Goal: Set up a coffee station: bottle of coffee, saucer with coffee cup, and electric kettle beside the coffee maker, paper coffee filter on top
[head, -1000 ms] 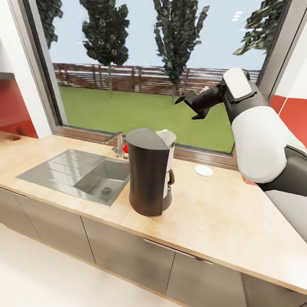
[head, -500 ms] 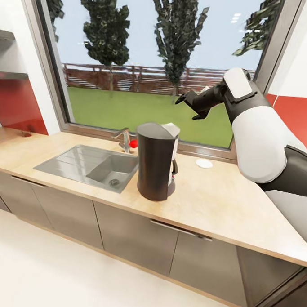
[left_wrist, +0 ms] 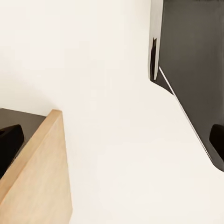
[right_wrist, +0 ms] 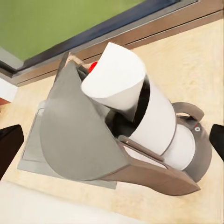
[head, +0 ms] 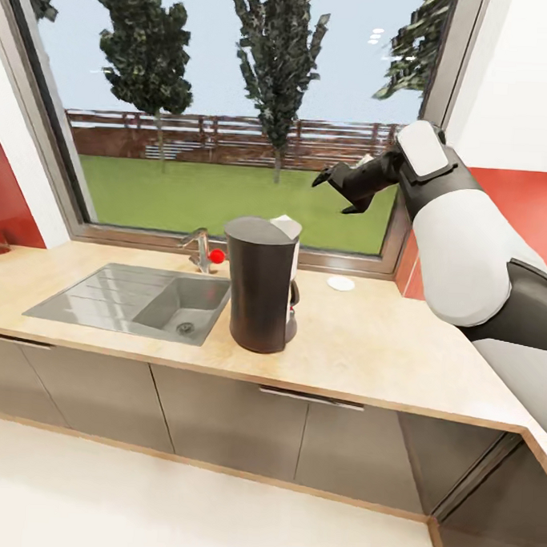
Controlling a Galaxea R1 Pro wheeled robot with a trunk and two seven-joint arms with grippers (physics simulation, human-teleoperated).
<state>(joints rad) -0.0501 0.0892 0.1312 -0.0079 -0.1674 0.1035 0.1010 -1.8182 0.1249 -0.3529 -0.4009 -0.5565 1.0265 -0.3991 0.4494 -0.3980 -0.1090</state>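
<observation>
The camera has turned; the tall dark grey coffee maker, white paper cone filter on top, sits on the beige wood-look countertop. The right gripper is raised with fingers spread and holds nothing; the left gripper's fingers are spread too.

Location: domestic kitchen. Indicators: steel sink with tap, wood-look tabletop, coffee maker, grey cabinets.
</observation>
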